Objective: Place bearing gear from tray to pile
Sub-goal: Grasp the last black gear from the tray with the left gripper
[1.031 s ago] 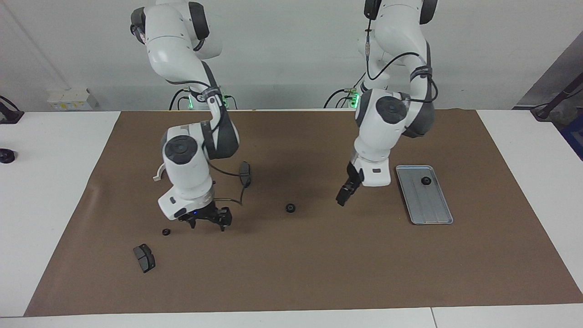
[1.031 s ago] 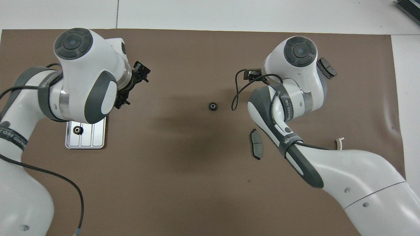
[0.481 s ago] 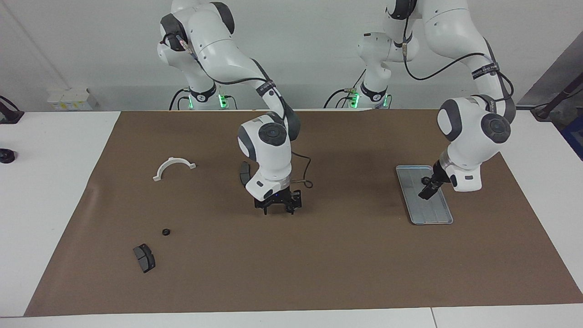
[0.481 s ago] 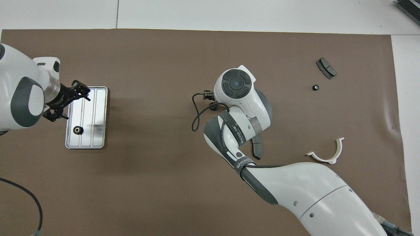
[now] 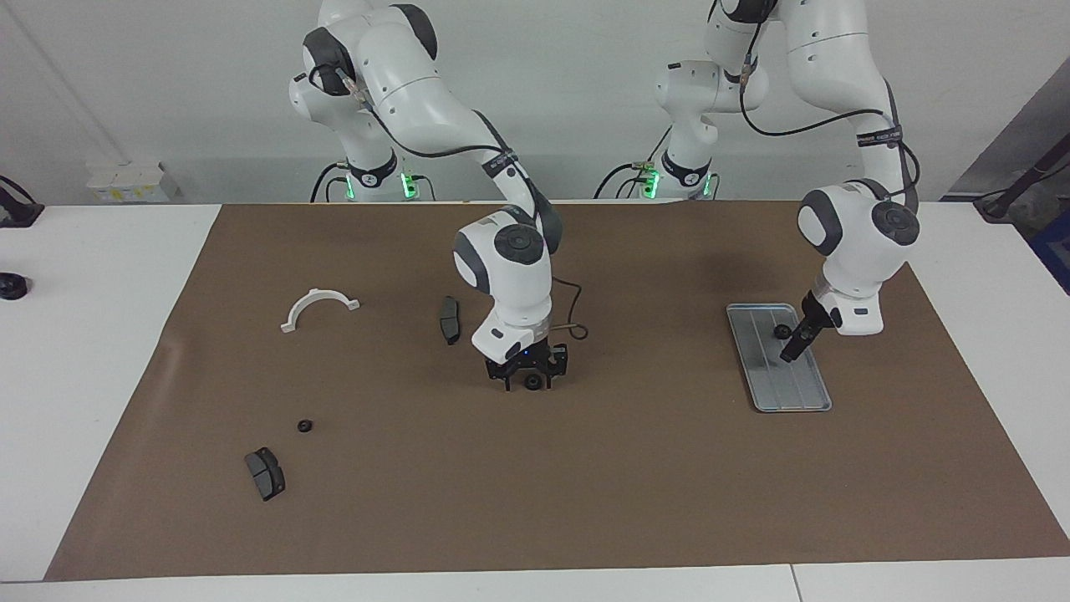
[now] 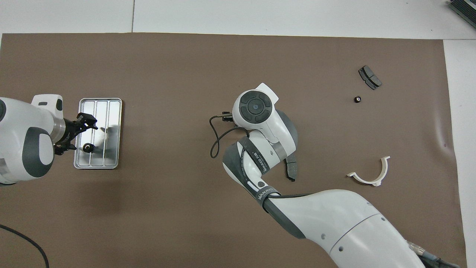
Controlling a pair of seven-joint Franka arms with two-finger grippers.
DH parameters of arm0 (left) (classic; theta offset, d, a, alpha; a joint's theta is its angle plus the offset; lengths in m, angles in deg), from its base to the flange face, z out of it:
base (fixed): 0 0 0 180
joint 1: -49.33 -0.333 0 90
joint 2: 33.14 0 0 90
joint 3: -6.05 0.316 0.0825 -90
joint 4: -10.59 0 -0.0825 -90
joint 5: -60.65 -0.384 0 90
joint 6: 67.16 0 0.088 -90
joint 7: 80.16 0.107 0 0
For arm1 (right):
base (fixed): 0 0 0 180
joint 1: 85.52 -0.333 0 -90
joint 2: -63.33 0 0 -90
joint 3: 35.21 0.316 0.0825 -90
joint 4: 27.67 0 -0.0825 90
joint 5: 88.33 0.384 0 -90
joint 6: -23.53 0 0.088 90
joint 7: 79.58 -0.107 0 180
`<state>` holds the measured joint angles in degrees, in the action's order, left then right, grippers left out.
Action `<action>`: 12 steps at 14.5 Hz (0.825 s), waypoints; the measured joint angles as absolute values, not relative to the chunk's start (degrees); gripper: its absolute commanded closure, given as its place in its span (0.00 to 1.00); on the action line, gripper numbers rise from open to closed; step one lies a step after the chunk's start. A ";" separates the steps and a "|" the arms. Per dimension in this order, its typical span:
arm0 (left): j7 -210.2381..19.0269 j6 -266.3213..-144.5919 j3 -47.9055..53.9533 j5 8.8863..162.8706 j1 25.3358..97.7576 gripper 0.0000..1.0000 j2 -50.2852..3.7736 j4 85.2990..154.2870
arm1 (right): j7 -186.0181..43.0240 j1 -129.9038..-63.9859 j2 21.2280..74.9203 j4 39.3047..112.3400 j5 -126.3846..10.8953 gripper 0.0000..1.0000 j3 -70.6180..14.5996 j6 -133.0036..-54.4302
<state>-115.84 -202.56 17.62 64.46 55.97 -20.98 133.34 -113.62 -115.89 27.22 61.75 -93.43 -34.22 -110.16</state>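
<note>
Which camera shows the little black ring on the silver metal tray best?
The overhead view: the small black ring-shaped gear shows whole on the grooved silver tray. In the facing view the left gripper crowds it.

i see the tray (image 5: pixel 790 393) lying flat on the brown mat toward the left arm's end of the table, silver-grey, rectangular with rounded corners, a raised rim and lengthwise grooves. one small black round bearing gear (image 5: pixel 782 332) sits in it, at the end nearer the robots (image 6: pixel 87 147). a second black gear (image 5: pixel 532 383) rests on the mat around mid-table, and a third, smaller-looking one (image 5: pixel 305 425) lies toward the right arm's end
</note>
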 measured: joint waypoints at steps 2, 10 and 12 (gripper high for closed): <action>-118.41 -202.57 17.53 64.46 56.01 0.01 -21.72 134.34 | -113.63 -116.29 27.25 62.42 -93.43 0.48 -34.22 -110.17; -120.28 -206.92 17.45 64.46 56.08 0.94 -23.29 139.74 | -113.63 -116.26 28.10 63.22 -93.46 0.93 -34.56 -110.16; -120.33 -207.11 17.42 64.46 56.20 1.00 -23.98 139.89 | -113.63 -115.73 28.11 63.09 -93.45 0.93 -34.75 -110.16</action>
